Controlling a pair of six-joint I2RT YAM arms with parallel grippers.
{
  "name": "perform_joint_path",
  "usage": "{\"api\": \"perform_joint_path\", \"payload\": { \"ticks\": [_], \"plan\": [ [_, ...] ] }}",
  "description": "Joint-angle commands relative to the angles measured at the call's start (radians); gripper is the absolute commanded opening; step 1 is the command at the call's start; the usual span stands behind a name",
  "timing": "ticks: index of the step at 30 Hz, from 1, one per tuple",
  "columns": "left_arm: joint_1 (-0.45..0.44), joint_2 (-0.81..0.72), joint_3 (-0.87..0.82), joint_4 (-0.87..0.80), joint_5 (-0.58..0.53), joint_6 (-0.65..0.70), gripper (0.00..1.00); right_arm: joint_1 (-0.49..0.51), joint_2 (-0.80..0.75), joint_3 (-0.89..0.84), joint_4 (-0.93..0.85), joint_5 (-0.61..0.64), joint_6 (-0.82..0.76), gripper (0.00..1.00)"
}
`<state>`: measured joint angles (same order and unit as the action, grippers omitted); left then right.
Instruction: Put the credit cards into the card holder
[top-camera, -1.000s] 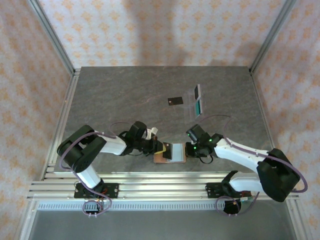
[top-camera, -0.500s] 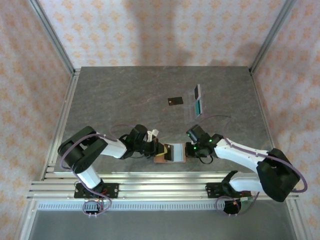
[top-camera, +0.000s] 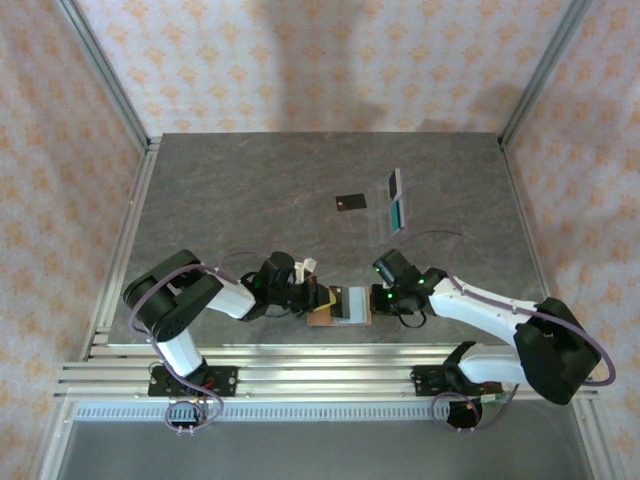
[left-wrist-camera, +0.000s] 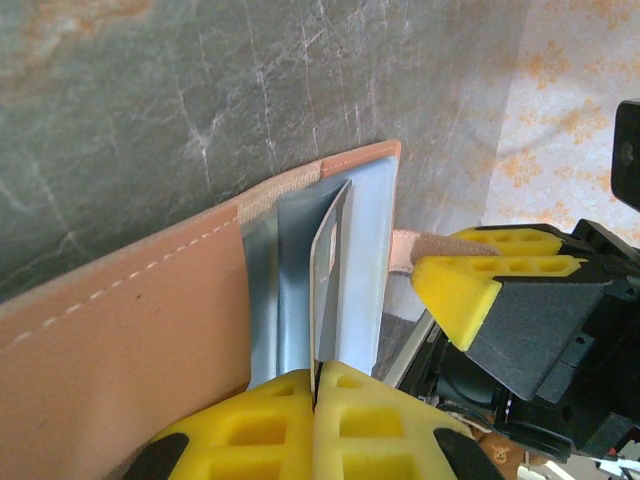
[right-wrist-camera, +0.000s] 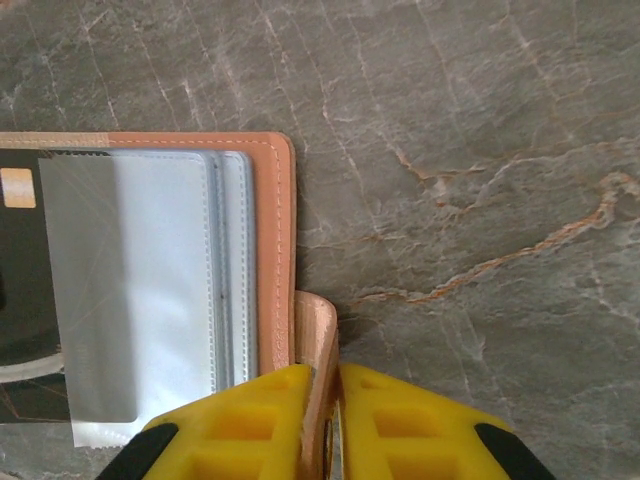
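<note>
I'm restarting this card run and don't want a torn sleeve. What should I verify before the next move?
1. The left tool is shut on a black card partly in a clear sleeve of the card holder: ok.
2. The right tool is shut on the holder's tan tab: ok.
3. Holder lying open on the table: ok.
4. The other black card and teal card loaded: not ok, both lie loose on the table.
5. A tool free to fetch a card: not ok, both are gripping.
6. Empty pocket ready for the next card: cannot tell.
</note>
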<state>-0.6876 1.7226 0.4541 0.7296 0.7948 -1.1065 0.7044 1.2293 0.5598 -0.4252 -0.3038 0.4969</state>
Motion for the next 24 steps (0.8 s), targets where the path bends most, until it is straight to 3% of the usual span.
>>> {"api": "perform_joint_path", "payload": {
  "ticks": [1,12,16,24],
  "plan": [
    [-0.007,0.028,-0.011,0.039,-0.045,-0.019,0.02,0.007,-0.020,-0.001,0.002,0.014,0.010,0.15],
    [-0.049,0.056,0.008,0.060,-0.051,-0.037,0.06,0.007,-0.020,0.006,-0.001,0.014,0.006,0.15],
    [-0.049,0.025,0.029,-0.009,-0.057,-0.006,0.18,0.007,-0.026,0.009,-0.010,0.019,0.005,0.17],
    [-0.049,-0.063,0.117,-0.374,-0.107,0.156,0.43,0.007,-0.039,0.012,-0.024,0.037,0.003,0.20]
  ]
}}
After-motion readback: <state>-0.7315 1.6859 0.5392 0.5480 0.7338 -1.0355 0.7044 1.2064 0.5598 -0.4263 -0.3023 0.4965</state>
